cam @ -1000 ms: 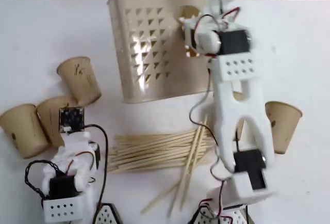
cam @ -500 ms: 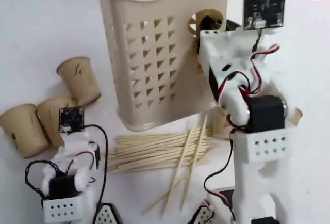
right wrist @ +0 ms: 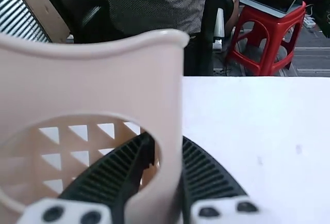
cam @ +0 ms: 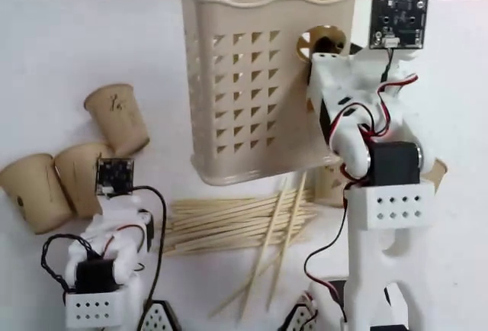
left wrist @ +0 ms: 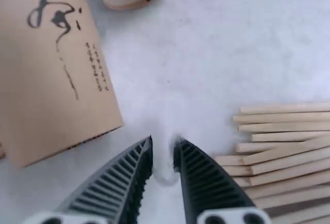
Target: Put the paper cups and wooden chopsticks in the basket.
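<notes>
Risks toppling the basket, held upright and pinched through its handle-hole wall by the right gripper. On a slipping grip, would fall onto the wooden chopsticks heaped just in front of the basket. Might also scatter the paper cups lying left of the basket, near the left gripper, nearly pressed together and holding nothing. White table beneath the basket. Red stool on the floor beyond the basket.
</notes>
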### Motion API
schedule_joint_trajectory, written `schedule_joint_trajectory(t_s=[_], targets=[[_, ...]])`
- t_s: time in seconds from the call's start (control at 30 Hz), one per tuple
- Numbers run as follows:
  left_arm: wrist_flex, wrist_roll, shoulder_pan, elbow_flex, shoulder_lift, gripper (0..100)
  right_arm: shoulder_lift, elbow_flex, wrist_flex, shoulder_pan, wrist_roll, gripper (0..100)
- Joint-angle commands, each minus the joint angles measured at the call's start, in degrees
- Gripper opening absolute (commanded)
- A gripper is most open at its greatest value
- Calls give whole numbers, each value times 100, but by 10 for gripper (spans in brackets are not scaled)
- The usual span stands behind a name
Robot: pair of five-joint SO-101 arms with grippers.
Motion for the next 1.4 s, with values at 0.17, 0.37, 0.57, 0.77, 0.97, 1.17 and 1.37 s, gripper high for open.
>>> schedule_joint_trajectory(t_s=[0.17, 0.37, 0.57, 0.77, 0.97, 1.17, 1.37], targets=[[-554, -3560, -418, -1266, -31, 90, -242, -88, -48, 22, -97, 15], [-615, -3209, -426, -3648, 57, 119, -251, 79, -576, 13, -105, 15], [-554, -3068, -462, -6163, 2097, 164, -541, 782, -1587, -66, -105, 15], [1055, -1908, -189, -10743, 5710, 167, -1182, 2382, -3222, -198, -105, 15], [2963, -1143, 699, -15771, 9147, 214, -1130, 3877, -5437, -435, -44, 15], [2919, -501, 936, -17169, 10642, 219, -356, 4009, -6554, -470, 299, 15], [2892, -378, 1481, -17020, 10897, 219, 576, 4035, -7495, -470, 431, 15]])
